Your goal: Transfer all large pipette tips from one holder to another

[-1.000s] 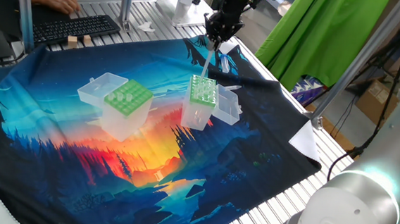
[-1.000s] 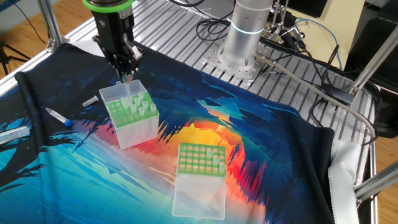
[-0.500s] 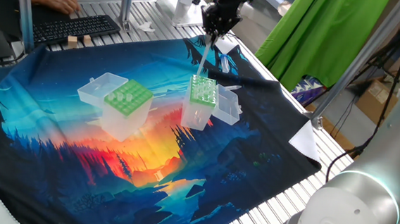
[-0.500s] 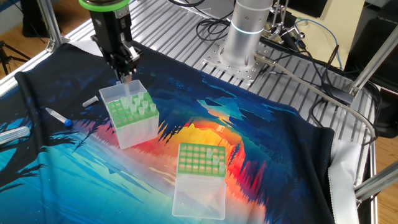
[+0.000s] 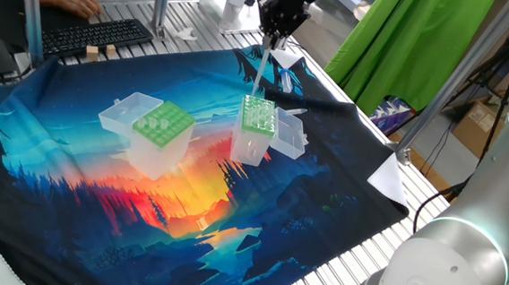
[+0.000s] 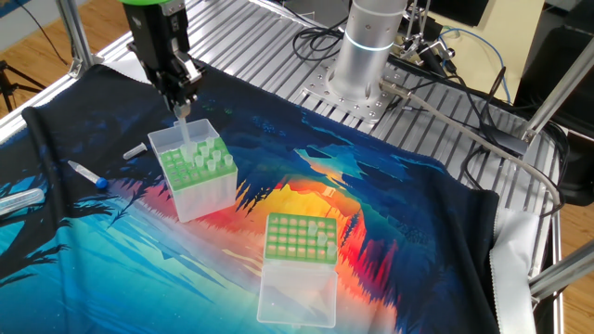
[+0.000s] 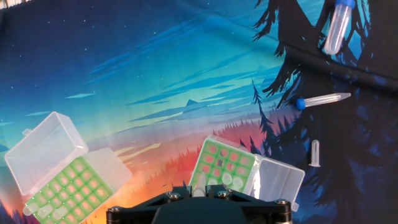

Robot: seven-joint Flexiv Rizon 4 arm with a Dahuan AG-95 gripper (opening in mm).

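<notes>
The tool (image 5: 274, 38) points straight down, jaws drawn narrow on the wide top of a large pipette tip (image 5: 260, 69), which hangs slanted beneath it with its thin end just above the wide-holed light-green holder (image 6: 195, 172). More tips stand in that holder's far holes. The darker-green holder (image 6: 299, 237) sits well apart on the cloth-covered worktop (image 6: 399, 232), lid open. Compared with a second ago, the tool has risen a little and the tip has come up with it; both boxes are unmoved.

Two tip boxes (image 6: 197, 176) (image 6: 299, 239), three loose tubes (image 7: 322, 99) (image 7: 339, 23) (image 7: 314, 153).
</notes>
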